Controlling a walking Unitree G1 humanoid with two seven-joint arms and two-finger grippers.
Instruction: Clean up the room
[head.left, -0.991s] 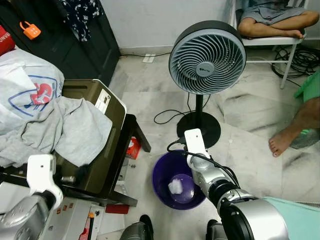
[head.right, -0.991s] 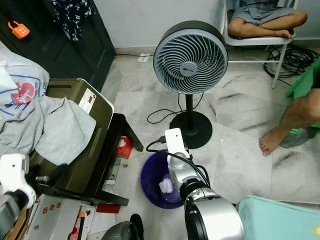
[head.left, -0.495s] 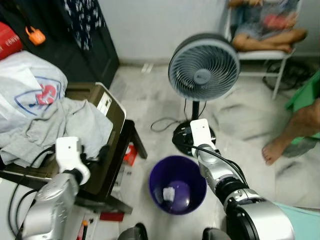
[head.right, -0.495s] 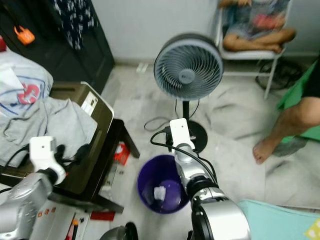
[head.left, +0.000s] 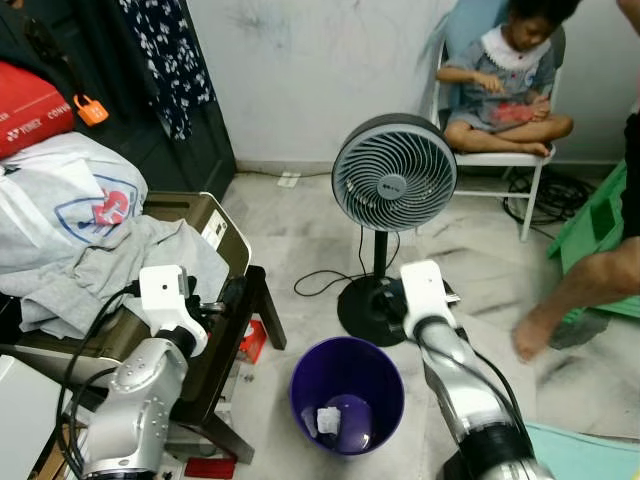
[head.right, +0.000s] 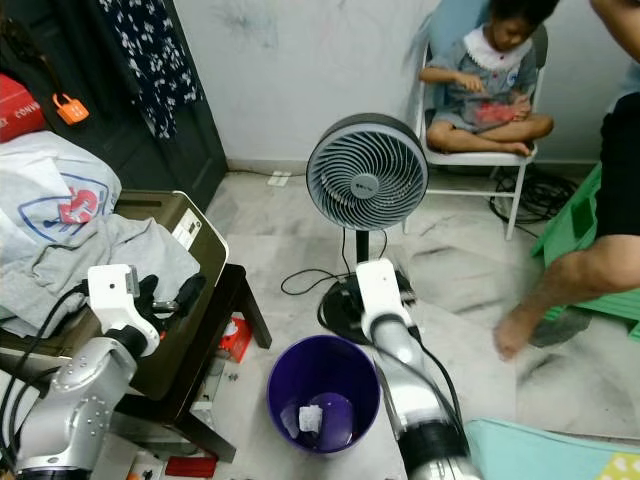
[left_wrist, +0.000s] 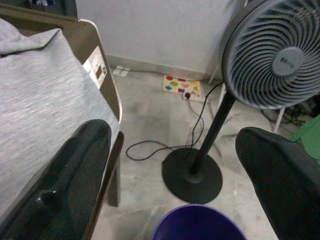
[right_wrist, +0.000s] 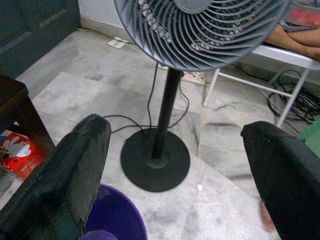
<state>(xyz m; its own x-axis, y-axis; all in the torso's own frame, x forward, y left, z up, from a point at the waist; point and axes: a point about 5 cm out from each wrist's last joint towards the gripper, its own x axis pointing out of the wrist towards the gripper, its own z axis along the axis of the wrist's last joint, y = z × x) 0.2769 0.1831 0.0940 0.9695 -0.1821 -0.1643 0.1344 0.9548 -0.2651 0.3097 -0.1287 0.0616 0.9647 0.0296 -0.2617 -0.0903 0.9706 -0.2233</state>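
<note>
I am steering both arms in a cluttered room. My left gripper (left_wrist: 170, 175) is raised, fingers spread wide and empty, just beside a grey garment (head.left: 150, 262) draped over an olive case (head.left: 215, 225) on a dark worktop (head.left: 255, 290). My right gripper (right_wrist: 175, 165) is also spread apart and empty, above and just short of the base of a standing fan (head.left: 387, 187). Below and between both grippers sits a purple bin (head.left: 347, 393) on the floor, with a crumpled white scrap (head.left: 328, 420) inside. A seated person (head.left: 505, 85) and another person's bare foot (head.left: 537, 333) are well beyond the right gripper. I judge the garment is next: bring the left gripper over a thick fold and pinch deep, so the cloth lifts without dragging the case.
</note>
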